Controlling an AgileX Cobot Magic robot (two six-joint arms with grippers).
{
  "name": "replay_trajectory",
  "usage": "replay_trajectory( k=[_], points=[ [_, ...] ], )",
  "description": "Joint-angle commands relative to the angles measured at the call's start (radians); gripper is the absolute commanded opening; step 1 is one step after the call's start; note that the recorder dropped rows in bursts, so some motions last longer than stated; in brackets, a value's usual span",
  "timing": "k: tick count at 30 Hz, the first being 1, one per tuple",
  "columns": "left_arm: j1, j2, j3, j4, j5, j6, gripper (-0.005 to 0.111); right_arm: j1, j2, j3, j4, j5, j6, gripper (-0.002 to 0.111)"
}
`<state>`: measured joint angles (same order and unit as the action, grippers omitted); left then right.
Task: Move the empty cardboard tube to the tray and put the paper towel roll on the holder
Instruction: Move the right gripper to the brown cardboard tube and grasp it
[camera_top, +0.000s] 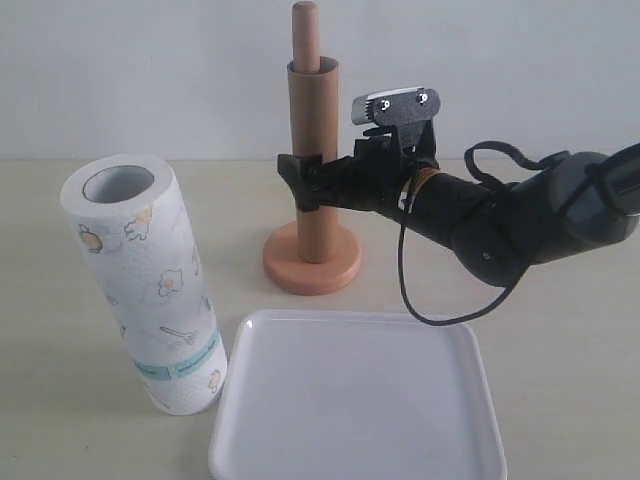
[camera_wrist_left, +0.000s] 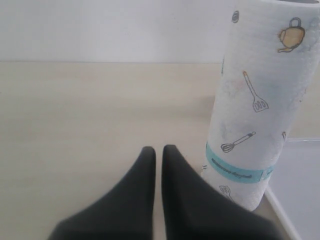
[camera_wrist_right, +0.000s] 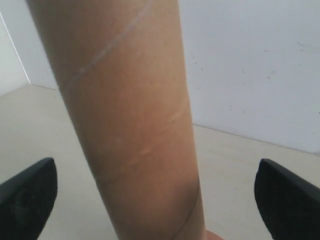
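Note:
The empty cardboard tube (camera_top: 313, 120) (camera_wrist_right: 130, 115) stands upright over the rod of the holder (camera_top: 312, 268), whose rounded top sticks out above it. My right gripper (camera_top: 305, 182) (camera_wrist_right: 157, 197) is open, with one finger on each side of the tube's middle and a wide gap to each. The paper towel roll (camera_top: 150, 280) (camera_wrist_left: 255, 110) stands upright at the left, beside the tray (camera_top: 360, 400). Well above the table and beside the roll's middle, my left gripper (camera_wrist_left: 159, 150) is shut with nothing in it. It is out of sight in the exterior view.
The white tray lies at the front centre, and its edge (camera_wrist_left: 300, 185) nearly touches the roll. The right arm (camera_top: 520, 215) and its cable stretch in from the right, above the table behind the tray. A pale wall closes the back.

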<state>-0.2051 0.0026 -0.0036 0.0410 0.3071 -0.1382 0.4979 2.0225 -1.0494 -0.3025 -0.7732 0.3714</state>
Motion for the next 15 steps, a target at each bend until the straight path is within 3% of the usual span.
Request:
replay_trajectory(
  k=[1, 6, 8, 9, 10, 11, 12, 13, 15],
  points=[
    [-0.003, -0.003, 0.004, -0.008, -0.001, 0.002, 0.004, 0.0, 0.047, -0.032, 0.018, -0.016, 0.003, 0.105],
    [-0.003, -0.003, 0.004, -0.008, -0.001, 0.002, 0.004, 0.0, 0.082, -0.068, 0.02, -0.024, 0.003, 0.104],
    [-0.003, -0.003, 0.004, -0.008, -0.001, 0.002, 0.004, 0.0, 0.084, -0.072, 0.02, -0.02, 0.003, 0.092],
    [-0.003, -0.003, 0.004, -0.008, -0.001, 0.002, 0.004, 0.0, 0.084, -0.072, 0.02, -0.02, 0.003, 0.073],
    [-0.003, -0.003, 0.004, -0.008, -0.001, 0.002, 0.004, 0.0, 0.084, -0.072, 0.02, -0.02, 0.003, 0.061],
    [-0.003, -0.003, 0.004, -0.008, -0.001, 0.002, 0.004, 0.0, 0.084, -0.072, 0.017, -0.02, 0.003, 0.038],
    [-0.003, -0.003, 0.004, -0.008, -0.001, 0.002, 0.004, 0.0, 0.084, -0.072, 0.009, -0.02, 0.009, 0.024],
    [-0.003, -0.003, 0.004, -0.008, -0.001, 0.002, 0.004, 0.0, 0.084, -0.072, -0.002, -0.02, 0.015, 0.001],
    [-0.003, -0.003, 0.004, -0.008, -0.001, 0.002, 0.004, 0.0, 0.084, -0.072, -0.002, -0.022, 0.021, 0.0]
  ],
)
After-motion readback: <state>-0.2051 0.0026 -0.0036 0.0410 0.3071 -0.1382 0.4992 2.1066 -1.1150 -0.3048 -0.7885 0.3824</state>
